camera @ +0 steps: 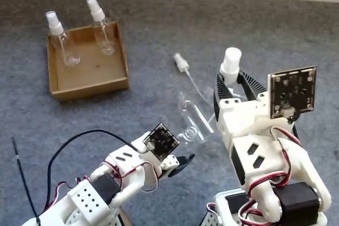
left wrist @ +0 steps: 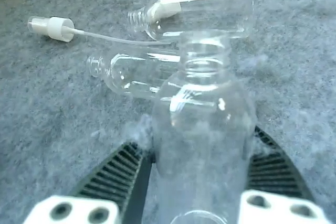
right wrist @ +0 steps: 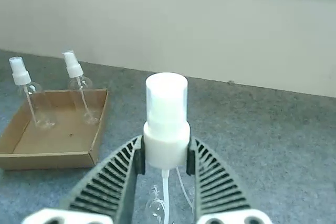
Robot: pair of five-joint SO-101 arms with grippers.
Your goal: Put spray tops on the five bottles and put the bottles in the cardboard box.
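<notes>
My left gripper is shut on a clear bottle with an open neck, low over the carpet. Beyond it lie two more clear bottles on their sides, and a loose spray top with its thin tube. My right gripper is shut on a white spray top, held upright with its tube hanging down; the high view puts it above and to the right of the lying bottles. The cardboard box at the far left holds two upright capped bottles.
Grey carpet covers the table, and a pale wall runs along the far edge. The loose spray top lies between the box and the right arm. A black cable trails at the front left beside the left arm.
</notes>
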